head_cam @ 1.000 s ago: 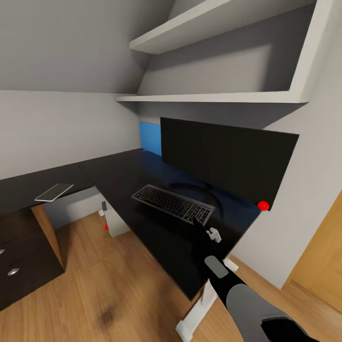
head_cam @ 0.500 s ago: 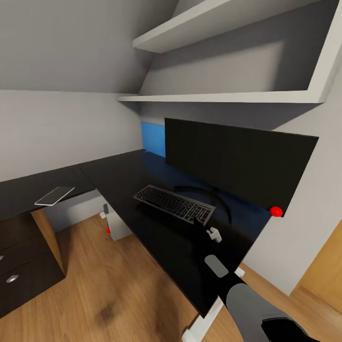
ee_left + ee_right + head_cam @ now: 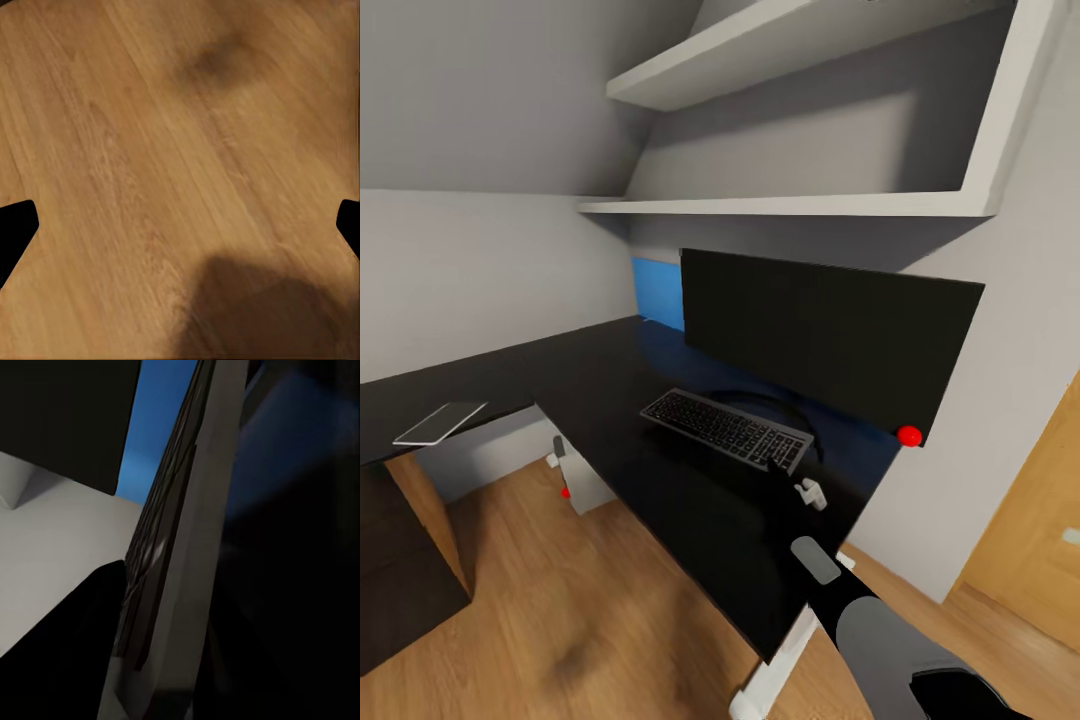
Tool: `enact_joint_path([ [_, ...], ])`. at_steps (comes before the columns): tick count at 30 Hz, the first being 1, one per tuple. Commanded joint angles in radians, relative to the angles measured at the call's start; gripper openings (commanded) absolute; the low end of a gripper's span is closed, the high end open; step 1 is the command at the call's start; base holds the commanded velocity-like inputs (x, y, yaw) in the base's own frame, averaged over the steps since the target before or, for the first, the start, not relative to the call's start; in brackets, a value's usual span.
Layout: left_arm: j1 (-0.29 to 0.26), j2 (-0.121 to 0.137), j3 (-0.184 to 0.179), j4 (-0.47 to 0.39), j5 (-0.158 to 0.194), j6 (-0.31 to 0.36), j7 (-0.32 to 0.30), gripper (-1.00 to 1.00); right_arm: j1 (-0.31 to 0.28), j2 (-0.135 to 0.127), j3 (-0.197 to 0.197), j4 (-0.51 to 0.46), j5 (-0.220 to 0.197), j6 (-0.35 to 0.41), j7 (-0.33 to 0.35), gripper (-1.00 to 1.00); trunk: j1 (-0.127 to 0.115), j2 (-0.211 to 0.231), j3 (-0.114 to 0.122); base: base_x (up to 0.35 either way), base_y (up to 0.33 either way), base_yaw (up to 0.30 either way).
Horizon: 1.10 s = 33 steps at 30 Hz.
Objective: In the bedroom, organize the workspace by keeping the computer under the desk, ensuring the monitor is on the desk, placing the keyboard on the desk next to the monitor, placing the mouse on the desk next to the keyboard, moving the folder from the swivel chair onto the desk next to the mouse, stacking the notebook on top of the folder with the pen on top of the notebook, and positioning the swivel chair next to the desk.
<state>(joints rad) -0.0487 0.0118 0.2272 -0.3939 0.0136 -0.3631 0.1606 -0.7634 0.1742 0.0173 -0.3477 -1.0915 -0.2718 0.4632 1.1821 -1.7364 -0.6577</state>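
Note:
The wide black monitor (image 3: 830, 340) stands on the glossy black desk (image 3: 660, 490), which has a white leg (image 3: 780, 665) at its near end. The slim grey keyboard (image 3: 725, 428) lies just over the desk top in front of the monitor, and my right gripper (image 3: 771, 467) is shut on its near right end. The right wrist view shows the keyboard (image 3: 176, 555) edge-on and very close, with the monitor (image 3: 67, 412) behind it. The light grey computer (image 3: 578, 478) stands on the floor under the desk. My left gripper (image 3: 180, 225) hangs open over bare wooden floor.
A thin flat pale slab (image 3: 440, 423) lies on the desk's left wing, above dark drawers (image 3: 400, 590). A blue wall panel (image 3: 657, 290) shows behind the monitor and two white shelves (image 3: 780, 205) hang above it. An orange wooden door (image 3: 1030, 560) is at the right.
The head view has swung: the desk, monitor and computer shifted right, then back left in the picture. The keyboard kept its place at my right gripper throughout.

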Motion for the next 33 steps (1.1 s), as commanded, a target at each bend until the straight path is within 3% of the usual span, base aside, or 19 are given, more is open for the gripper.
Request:
enact_joint_path([
  [1, 0.0, 0.003, 0.0, 0.0, 0.002, -0.019, 0.001, 1.0, 0.0, 0.0, 0.001, 0.021, -0.011, 0.0, 0.002, -1.0, 0.0, 0.0, -0.001, -0.054, 0.158, -0.232],
  [11, 0.0, 0.008, 0.0, 0.0, 0.002, -0.048, 0.002, 1.0, 0.0, 0.0, 0.002, 0.033, -0.011, 0.004, 0.001, -1.0, 0.0, 0.0, -0.001, -0.108, 0.215, -0.061],
  [33, 0.0, 0.006, 0.0, 0.003, 0.0, -0.048, 0.003, 1.0, 0.0, 0.0, -0.002, 0.039, -0.013, -0.039, -0.05, -1.0, 0.0, 0.0, -0.001, -0.003, 0.006, 0.0],
])
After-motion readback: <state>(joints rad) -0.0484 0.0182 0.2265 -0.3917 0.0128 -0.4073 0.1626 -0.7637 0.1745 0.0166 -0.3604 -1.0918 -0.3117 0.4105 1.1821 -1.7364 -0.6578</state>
